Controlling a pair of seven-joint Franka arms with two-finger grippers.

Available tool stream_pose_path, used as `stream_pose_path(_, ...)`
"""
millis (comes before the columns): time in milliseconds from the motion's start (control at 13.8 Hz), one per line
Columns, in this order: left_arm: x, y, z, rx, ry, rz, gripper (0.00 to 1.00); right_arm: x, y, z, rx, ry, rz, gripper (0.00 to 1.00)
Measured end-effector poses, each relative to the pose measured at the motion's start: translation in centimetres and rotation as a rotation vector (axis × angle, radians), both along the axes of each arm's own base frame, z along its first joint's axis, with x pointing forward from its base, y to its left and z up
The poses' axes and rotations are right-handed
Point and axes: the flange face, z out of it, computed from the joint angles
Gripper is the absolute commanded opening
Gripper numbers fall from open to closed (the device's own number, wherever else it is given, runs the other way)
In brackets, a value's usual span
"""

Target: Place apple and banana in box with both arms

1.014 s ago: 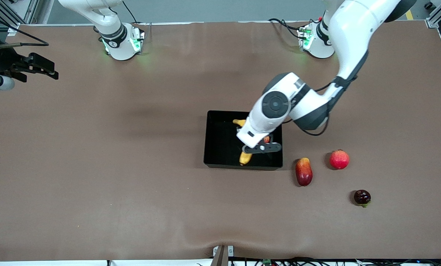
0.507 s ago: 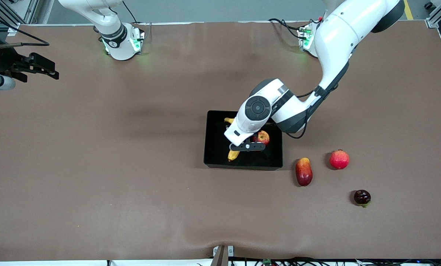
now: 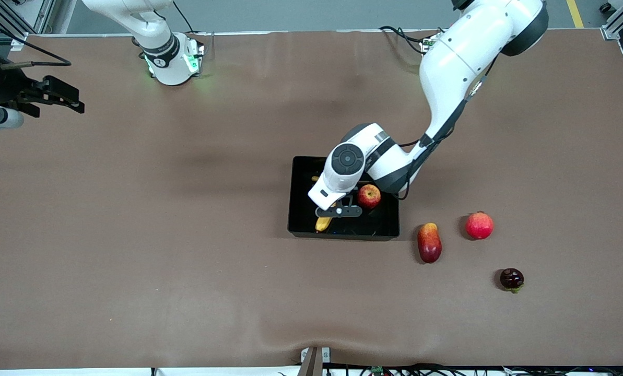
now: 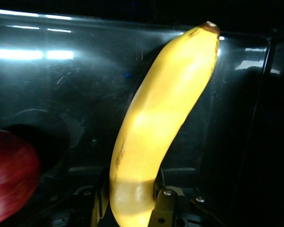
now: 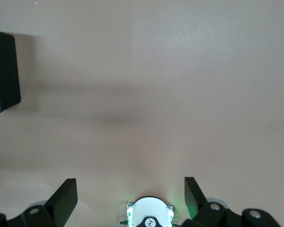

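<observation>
Banana (image 4: 156, 137) beside apple (image 3: 368, 196), mango (image 3: 429, 243) near box (image 3: 301, 219)

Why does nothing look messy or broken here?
Nothing stands out. The apple sits in the box, the left gripper holds the banana over it, and the right gripper waits open.

No readable text, label, brand name or number shows in any view. The only sign is a small light round emblem on the dark band of the right arm's base (image 3: 160, 61), also visible from the right wrist camera (image 5: 150, 220); its design is too small to make out.
</observation>
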Motion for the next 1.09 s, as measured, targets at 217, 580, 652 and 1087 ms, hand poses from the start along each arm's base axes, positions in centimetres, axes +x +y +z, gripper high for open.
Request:
stream_pose_path(217,0.0,-0.3,-0.3,-0.011,-0.006,0.001,1.0,0.4,0.4,-0.5,-0.001,0.003,0.007,1.0)
stream_pose_path(580,3.4,1.0,7.7,-0.026,-0.108,0.03,1.0,0.4,0.6,-0.6,-0.001,0.005,0.011,1.0)
stream_pose_path(652,4.6,2.8,11.4,-0.005,-0.135,0.038,1.0,0.4,0.7,-0.6,-0.001,0.005,0.011,1.0)
stream_pose_path(1087,8.9,22.0,29.8,0.189,-0.174,0.032,1.0,0.5,0.9,-0.5,0.0,-0.008,0.016,1.0)
